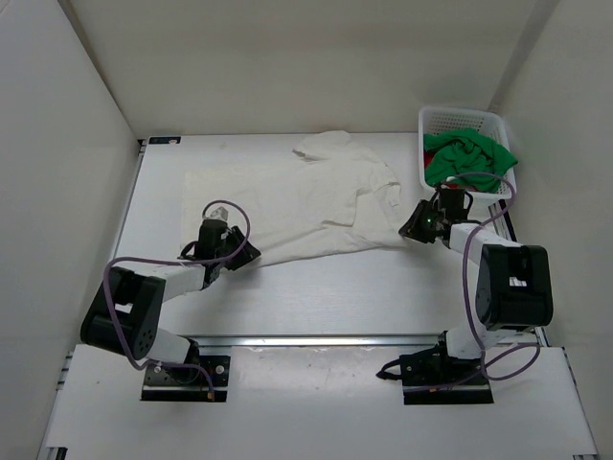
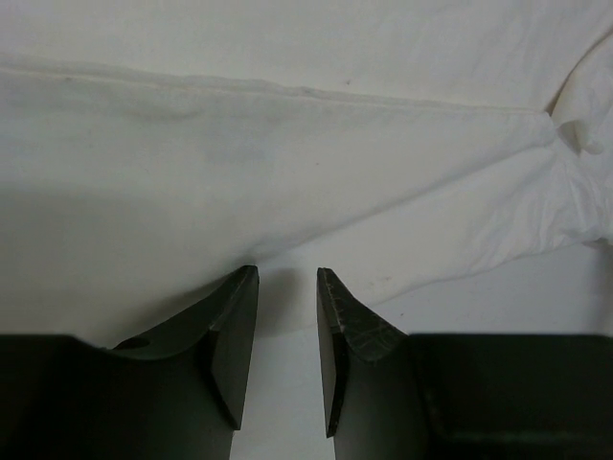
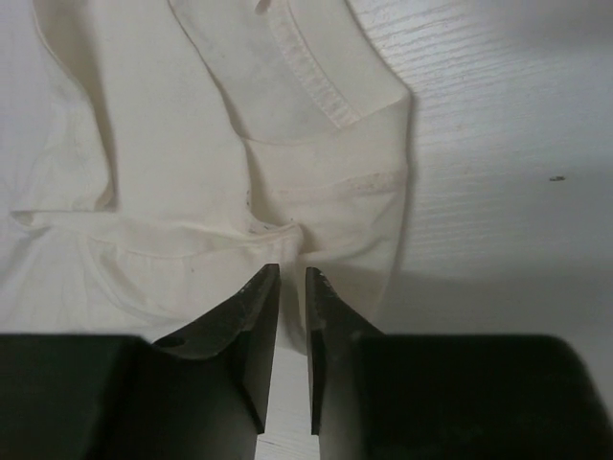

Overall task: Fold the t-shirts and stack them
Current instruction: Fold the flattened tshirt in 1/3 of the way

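White-walled booth, pale table [image 1: 316,287]. White t-shirt [image 1: 316,206] spread flat mid-table, long axis left-right, collar end toward right, hem toward left. Green t-shirt [image 1: 469,156] bunched over red t-shirt [image 1: 476,188] in basket [image 1: 436,117], far right. Left gripper [image 2: 287,283] part-open at lower hem, nothing visibly pinched. Right gripper [image 3: 291,278] nearly closed at sleeve edge; grip on cloth unclear. Judged: pinch both edges, lift evenly, fold straight.

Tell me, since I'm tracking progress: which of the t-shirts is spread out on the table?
The white cloth t-shirt, lying spread between both grippers. The bright green t-shirt sits bunched in the white plastic mesh basket, with the red t-shirt barely showing beside it.
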Action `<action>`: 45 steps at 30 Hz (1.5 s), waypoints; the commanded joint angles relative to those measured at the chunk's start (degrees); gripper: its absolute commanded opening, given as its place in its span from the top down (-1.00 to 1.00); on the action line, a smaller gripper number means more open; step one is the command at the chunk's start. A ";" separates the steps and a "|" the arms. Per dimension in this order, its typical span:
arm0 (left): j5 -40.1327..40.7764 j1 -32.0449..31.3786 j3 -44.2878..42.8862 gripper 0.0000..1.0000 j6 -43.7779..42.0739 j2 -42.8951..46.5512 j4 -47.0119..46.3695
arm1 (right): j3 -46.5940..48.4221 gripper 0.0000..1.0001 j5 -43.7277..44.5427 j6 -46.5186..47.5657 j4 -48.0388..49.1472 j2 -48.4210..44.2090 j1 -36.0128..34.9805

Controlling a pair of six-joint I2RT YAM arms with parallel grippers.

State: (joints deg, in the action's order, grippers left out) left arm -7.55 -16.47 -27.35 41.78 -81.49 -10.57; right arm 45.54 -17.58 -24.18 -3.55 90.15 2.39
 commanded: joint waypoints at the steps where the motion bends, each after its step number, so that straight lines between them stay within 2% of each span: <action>1: -2.20 1.87 1.16 0.17 0.05 -1.12 -2.35 | 0.16 0.77 -1.49 -0.25 2.23 0.11 0.68; 4: -2.91 2.84 1.17 0.18 0.23 -1.65 -3.05 | 0.61 0.95 -3.59 -0.51 2.23 1.08 1.21; 6: -3.08 3.28 1.51 0.17 0.41 -1.39 -3.06 | 0.95 1.00 -4.99 -1.04 2.76 1.25 2.00; 13: -2.73 3.46 1.43 0.17 0.32 -0.69 -3.23 | 1.83 1.00 -5.71 -1.92 4.07 2.22 2.44; 24: -2.12 4.25 1.86 0.18 -0.03 -1.12 -2.62 | 11.49 1.00 -6.50 1.59 4.87 10.83 1.56; 30: -1.94 3.90 1.60 0.19 -0.29 -0.25 -1.83 | 17.12 1.00 -2.72 4.06 3.73 14.53 0.07; 36: 0.43 1.89 0.90 0.18 -1.96 1.78 0.72 | 18.79 0.99 -0.70 4.14 4.17 16.37 -0.11; 37: 2.09 1.36 -0.58 0.19 -3.01 2.65 1.86 | 18.62 0.97 -0.78 4.23 3.91 16.03 -0.28; 39: 4.64 -2.14 -2.17 0.15 -4.07 3.79 3.45 | 18.71 0.65 1.93 3.97 1.38 14.71 -0.63; 40: 6.74 -3.21 -3.66 0.15 -4.77 3.97 4.58 | 17.93 0.58 3.16 4.58 0.57 12.88 -1.16; 41: 7.46 -7.13 -5.59 0.15 -5.39 4.06 5.37 | 17.83 0.44 7.00 4.50 -0.92 11.21 -2.03; 45: 10.02 -12.26 -10.08 0.13 -4.61 1.35 4.59 | 13.10 0.38 11.95 3.18 -1.37 4.43 -4.58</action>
State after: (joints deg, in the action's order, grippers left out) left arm -1.19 -25.21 -33.01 38.30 -80.07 -5.96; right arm 60.69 -12.12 -20.71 -4.80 101.41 -0.25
